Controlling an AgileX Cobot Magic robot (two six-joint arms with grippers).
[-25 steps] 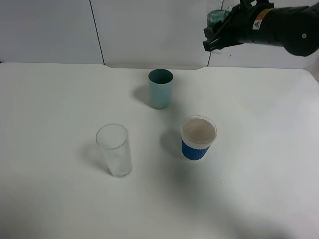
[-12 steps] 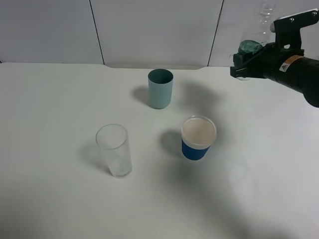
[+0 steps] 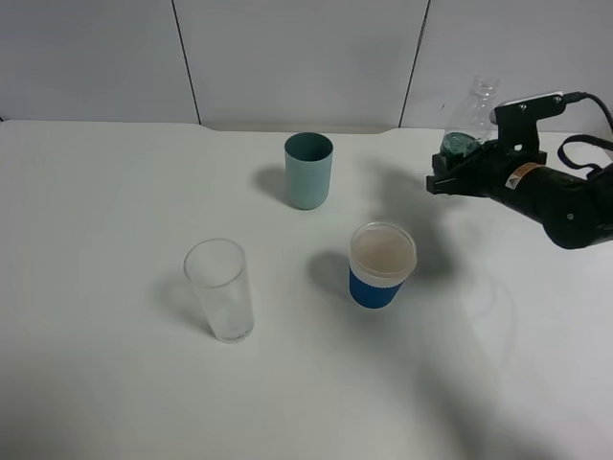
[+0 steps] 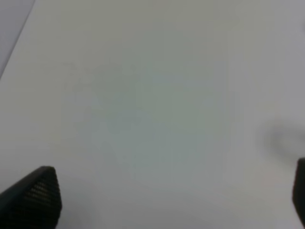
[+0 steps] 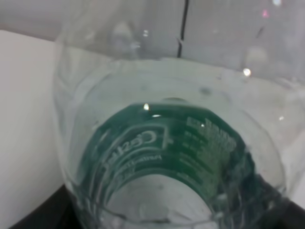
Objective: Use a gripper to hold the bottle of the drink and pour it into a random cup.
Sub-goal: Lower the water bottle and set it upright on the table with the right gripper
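Observation:
My right gripper (image 3: 448, 174) is shut on the bottle of the drink (image 3: 466, 129), a clear plastic bottle with a dark green label band. It holds the bottle about upright above the table at the back right, neck up. The bottle fills the right wrist view (image 5: 167, 152). A teal cup (image 3: 308, 171) stands at the back middle. A white cup with a blue sleeve (image 3: 381, 265) stands in front of and left of the gripper. A clear drinking glass (image 3: 221, 290) stands front left. My left gripper (image 4: 167, 200) is open over bare table; it does not show in the high view.
The white table (image 3: 115, 192) runs to a white panelled wall (image 3: 287, 57) at the back. The right arm (image 3: 565, 196) stretches in from the right edge, with a cable looped above it.
The right arm has carried the bottle rightward and down from high near the wall, and it now hangs lower, nearer the blue-sleeved cup. The cups have not moved.

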